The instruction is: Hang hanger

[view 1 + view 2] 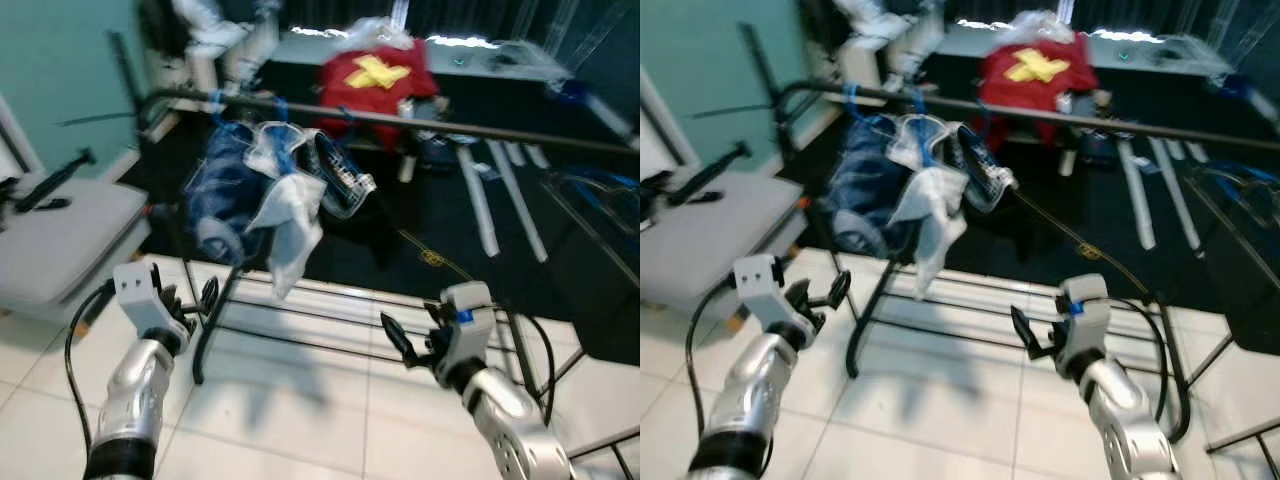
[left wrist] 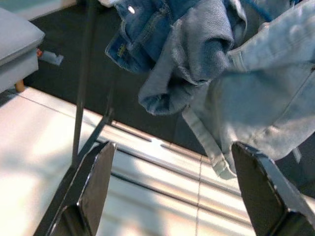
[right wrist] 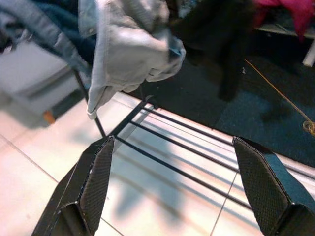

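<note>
From the head views: a black rack (image 1: 300,320) on white tile, its top rail (image 1: 480,128) carrying blue denim (image 1: 235,190) on a blue hanger (image 1: 283,137) near the left end, a red garment (image 1: 375,75) on a table beyond; left gripper (image 1: 190,305) low before the rack's left leg, right gripper (image 1: 405,345) low before its lower bars, both with fingers spread and empty. Left wrist: fingers (image 2: 93,182) wide apart below bunched denim (image 2: 197,54). Right wrist: fingers (image 3: 96,182) wide apart over the lower bars (image 3: 187,147), pale cloth (image 3: 128,49) hanging above.
</note>
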`<state>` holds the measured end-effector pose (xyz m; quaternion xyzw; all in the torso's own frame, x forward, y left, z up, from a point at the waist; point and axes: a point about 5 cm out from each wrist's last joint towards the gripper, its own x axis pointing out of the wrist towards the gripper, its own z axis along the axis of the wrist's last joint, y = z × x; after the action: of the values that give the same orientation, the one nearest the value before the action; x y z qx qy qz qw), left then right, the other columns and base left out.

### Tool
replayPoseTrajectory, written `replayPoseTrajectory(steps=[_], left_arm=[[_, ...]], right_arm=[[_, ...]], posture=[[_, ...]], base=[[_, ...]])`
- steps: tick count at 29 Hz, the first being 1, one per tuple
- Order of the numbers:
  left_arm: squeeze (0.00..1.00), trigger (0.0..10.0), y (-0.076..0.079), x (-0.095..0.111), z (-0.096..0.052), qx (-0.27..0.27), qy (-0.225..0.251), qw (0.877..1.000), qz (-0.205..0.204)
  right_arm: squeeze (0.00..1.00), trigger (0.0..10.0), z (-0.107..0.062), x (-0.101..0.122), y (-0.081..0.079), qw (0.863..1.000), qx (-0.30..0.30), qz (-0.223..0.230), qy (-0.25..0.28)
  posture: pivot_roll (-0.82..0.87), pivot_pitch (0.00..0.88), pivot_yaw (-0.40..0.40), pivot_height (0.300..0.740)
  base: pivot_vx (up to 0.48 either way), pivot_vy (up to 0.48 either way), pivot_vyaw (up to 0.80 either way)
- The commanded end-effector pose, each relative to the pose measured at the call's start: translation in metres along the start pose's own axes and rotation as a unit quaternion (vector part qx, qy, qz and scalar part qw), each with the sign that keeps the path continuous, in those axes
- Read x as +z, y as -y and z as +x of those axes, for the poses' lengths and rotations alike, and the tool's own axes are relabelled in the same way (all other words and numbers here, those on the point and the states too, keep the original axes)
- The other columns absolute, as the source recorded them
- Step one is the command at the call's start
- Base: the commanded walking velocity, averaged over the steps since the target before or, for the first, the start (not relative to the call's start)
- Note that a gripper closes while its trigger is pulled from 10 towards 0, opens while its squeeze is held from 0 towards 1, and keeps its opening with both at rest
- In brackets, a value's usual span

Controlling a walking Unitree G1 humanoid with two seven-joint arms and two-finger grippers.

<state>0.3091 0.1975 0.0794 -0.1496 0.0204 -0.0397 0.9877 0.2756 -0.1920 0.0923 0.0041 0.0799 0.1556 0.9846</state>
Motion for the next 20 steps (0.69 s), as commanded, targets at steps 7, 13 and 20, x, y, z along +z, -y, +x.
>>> replayPoseTrajectory(steps=[7, 13, 20], left_arm=[[0.00, 10.0, 0.012, 0.005, 0.000, -0.029, 0.009, 0.999, 0.016], [0.00, 10.0, 0.019, 0.009, -0.001, -0.068, 0.017, 0.997, 0.019], [0.00, 10.0, 0.020, 0.009, -0.005, -0.073, 0.023, 0.996, 0.034]], right_arm=[[0.00, 10.0, -0.002, 0.006, 0.013, 0.999, -0.038, 0.020, 0.015], [0.00, 10.0, -0.008, 0.003, 0.016, 0.997, -0.059, 0.034, 0.021], [0.00, 10.0, -0.009, -0.002, 0.013, 0.998, -0.054, 0.031, 0.016]], posture=[[-0.01, 0.005, -0.050, 0.740], [0.00, 0.024, -0.046, 0.740], [-0.01, 0.037, -0.040, 0.740]], base=[[0.000, 0.000, 0.32], [0.192, 0.000, 0.00], [0.324, 0.000, 0.00]])
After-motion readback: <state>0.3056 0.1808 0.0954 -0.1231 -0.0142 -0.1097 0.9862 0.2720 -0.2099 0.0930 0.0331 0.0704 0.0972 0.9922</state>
